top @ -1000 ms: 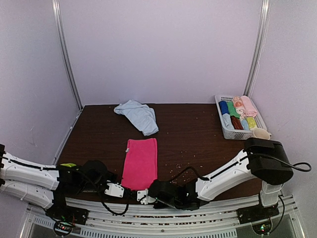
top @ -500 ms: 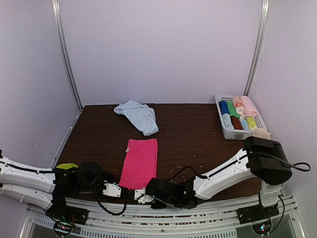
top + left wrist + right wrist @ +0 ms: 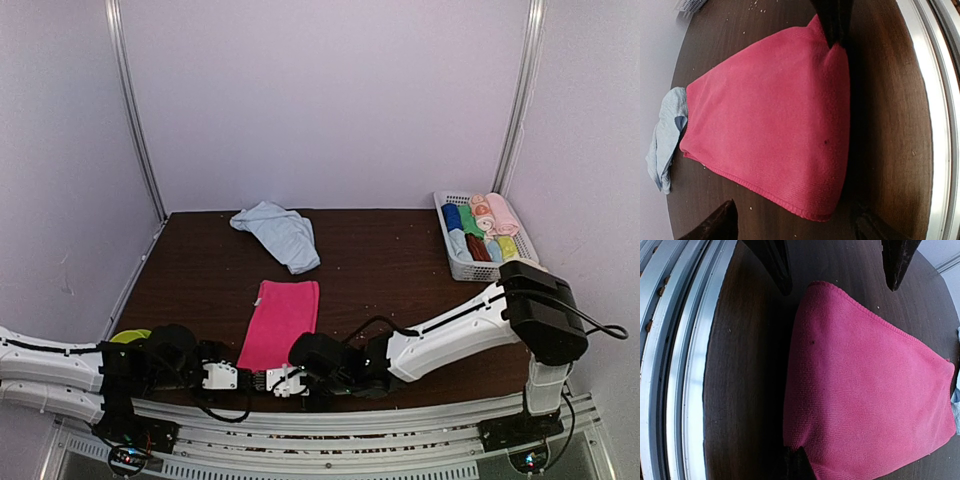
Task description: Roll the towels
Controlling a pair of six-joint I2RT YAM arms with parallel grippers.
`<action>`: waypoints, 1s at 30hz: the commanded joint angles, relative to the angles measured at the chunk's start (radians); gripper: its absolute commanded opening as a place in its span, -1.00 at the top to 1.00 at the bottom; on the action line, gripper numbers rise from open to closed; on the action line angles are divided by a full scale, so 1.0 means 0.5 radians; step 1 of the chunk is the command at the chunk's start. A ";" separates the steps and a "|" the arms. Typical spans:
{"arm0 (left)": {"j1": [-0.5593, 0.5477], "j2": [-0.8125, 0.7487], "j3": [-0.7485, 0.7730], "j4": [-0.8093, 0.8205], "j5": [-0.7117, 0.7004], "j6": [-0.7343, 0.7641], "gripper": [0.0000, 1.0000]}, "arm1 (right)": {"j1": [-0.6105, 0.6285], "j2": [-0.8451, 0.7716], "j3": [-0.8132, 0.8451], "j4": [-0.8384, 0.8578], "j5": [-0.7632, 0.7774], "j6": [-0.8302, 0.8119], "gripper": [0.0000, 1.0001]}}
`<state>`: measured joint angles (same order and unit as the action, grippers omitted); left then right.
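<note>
The bright pink towel [image 3: 280, 322] lies flat near the table's front edge, its near end skewed a little to the left. My right gripper [image 3: 799, 461] is shut on that towel's [image 3: 865, 385] near right corner, where the cloth puckers. My left gripper [image 3: 795, 227] stands open, its dark fingers [image 3: 715, 225] wide apart on either side of the near left corner of the pink towel [image 3: 770, 110], not touching it. The pale blue towel [image 3: 280, 233] lies crumpled at the back of the table. In the top view both grippers, left [image 3: 228, 377] and right [image 3: 278, 381], sit low at the towel's near edge.
A white basket [image 3: 480, 272] holding several small coloured rolls stands at the back right, with a peach roll [image 3: 528, 268] beside it. A metal rail [image 3: 675, 365] runs along the near table edge just in front of both grippers. Crumbs dot the brown table [image 3: 400, 260].
Both grippers have barely moved at the towel's near edge. The right one has shut on its corner, the left one has opened wider, and the towel's near end has shifted left.
</note>
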<state>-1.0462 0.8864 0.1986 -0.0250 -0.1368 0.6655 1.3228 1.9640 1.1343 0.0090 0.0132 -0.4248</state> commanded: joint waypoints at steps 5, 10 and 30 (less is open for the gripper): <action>-0.083 0.038 -0.012 0.101 0.118 0.576 -0.58 | -0.392 -0.015 0.178 -0.363 -0.524 0.774 1.00; -0.084 0.077 0.002 0.158 0.135 0.587 -0.54 | -0.446 -0.082 0.176 -0.337 -0.631 0.851 1.00; -0.077 -0.343 -0.184 0.345 0.142 0.553 -0.59 | -0.482 -0.062 0.162 -0.295 -0.629 0.897 1.00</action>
<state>-1.0836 0.7010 0.1158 0.1139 -0.0704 0.8692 1.0561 1.9320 1.1942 -0.1162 -0.2916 -0.0490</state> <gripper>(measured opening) 0.791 0.009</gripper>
